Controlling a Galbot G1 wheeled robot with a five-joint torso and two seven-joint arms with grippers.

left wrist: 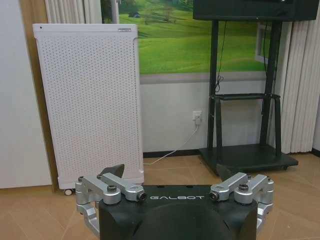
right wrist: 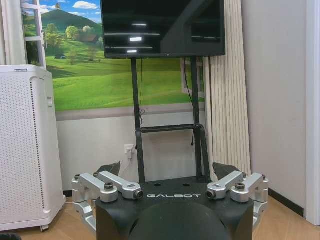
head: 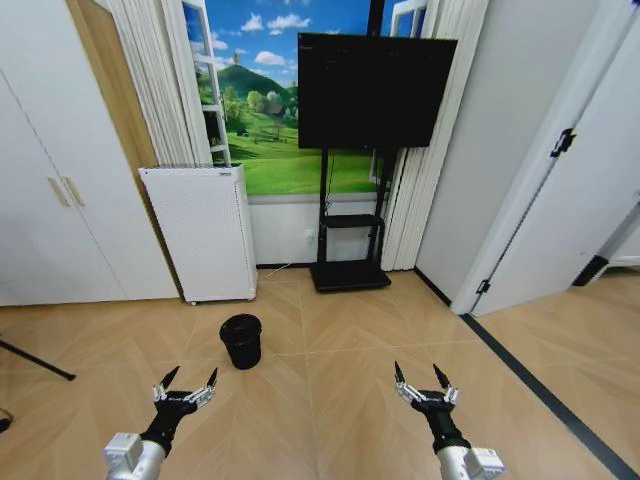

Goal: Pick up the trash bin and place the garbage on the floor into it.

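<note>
Arms low, forward; left gripper point(head: 190, 381), right gripper point(head: 423, 378) jaws spread.

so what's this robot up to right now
Nothing is being handled yet. Both the left gripper and the right gripper are held out low in front, open and empty. The black trash bin stands upright on the wood floor ahead, nearer the left arm, in front of a white appliance.

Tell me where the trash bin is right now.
In the head view the trash bin stands upright on the floor, just ahead of the open left gripper, in front of the white perforated appliance.
</note>
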